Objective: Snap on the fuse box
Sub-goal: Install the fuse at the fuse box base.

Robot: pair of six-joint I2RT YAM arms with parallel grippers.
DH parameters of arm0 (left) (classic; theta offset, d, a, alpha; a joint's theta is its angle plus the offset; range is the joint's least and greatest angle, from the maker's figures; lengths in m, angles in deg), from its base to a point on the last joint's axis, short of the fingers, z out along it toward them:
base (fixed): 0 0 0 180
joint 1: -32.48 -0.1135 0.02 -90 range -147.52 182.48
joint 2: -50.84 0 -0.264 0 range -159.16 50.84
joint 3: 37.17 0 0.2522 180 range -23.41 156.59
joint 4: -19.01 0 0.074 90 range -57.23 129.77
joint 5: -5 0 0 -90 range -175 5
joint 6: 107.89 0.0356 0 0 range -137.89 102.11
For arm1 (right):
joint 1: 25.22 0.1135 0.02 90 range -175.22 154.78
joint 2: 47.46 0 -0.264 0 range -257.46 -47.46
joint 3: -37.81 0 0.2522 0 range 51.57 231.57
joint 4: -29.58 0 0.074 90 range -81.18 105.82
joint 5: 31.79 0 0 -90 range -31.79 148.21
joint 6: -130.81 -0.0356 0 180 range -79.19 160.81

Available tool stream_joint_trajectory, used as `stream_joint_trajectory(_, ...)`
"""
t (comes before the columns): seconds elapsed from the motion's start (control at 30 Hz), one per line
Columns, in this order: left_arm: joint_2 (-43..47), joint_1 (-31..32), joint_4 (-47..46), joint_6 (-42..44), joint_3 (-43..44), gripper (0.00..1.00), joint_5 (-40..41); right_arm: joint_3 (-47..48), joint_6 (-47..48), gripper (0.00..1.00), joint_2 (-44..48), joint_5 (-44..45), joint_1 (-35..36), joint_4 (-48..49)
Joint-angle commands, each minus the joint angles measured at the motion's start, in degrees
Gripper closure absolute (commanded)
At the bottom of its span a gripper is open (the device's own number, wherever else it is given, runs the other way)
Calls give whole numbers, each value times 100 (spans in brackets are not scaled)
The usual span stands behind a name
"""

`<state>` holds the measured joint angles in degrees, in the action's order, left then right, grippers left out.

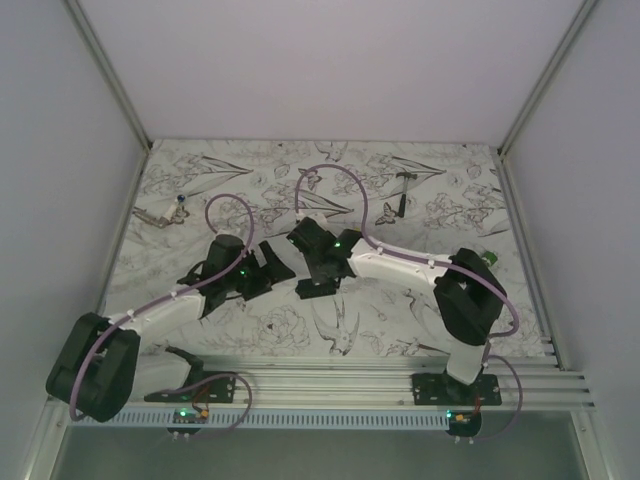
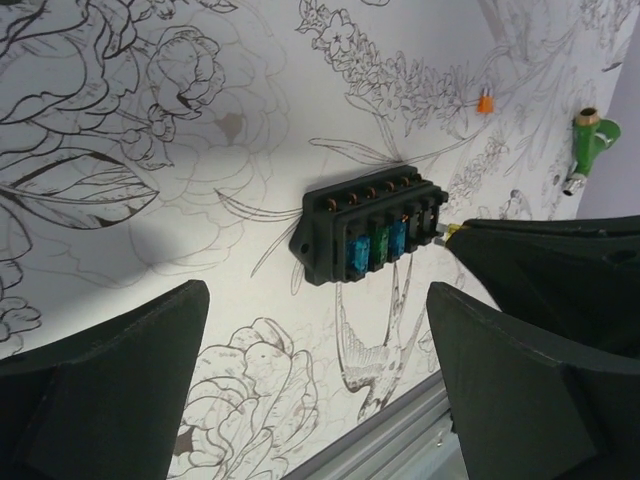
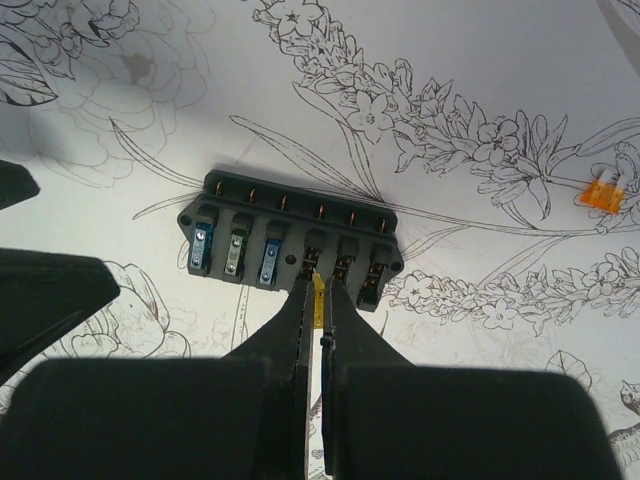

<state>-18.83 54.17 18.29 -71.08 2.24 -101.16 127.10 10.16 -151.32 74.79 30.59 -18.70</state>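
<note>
The fuse box [image 3: 290,240] is a black block lying on the patterned table, with three fuses seated on its left and three open slots on its right. It also shows in the left wrist view [image 2: 370,235] and the top view [image 1: 313,290]. My right gripper [image 3: 319,292] is shut on a small yellow fuse [image 3: 319,300], whose tip is at the box's near edge by the fourth slot. My left gripper [image 2: 318,305] is wide open and empty, a little short of the box, left of the right gripper [image 1: 322,272].
A loose orange fuse [image 3: 600,193] lies on the table to the right of the box. A green fitting [image 2: 590,140] lies near the right wall. A small hammer [image 1: 400,200] is at the back. A metal rail [image 1: 380,375] runs along the near edge.
</note>
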Motion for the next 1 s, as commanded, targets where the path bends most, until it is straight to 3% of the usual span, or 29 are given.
stream_joint_trajectory(0.0,207,-90,495,448,46,5,-65,389,-138,100,-205,216,73,-441)
stream_joint_trajectory(0.43,275,-97,1945,1567,691,0,240,827,-975,100,-472,363,234,-785)
stream_joint_trajectory(0.6,304,369,2363,2106,908,0,976,944,-1212,100,-586,492,246,-1044)
stream_joint_trajectory(0.97,928,348,2494,2117,708,0,1385,995,-1305,100,-716,766,255,-1190)
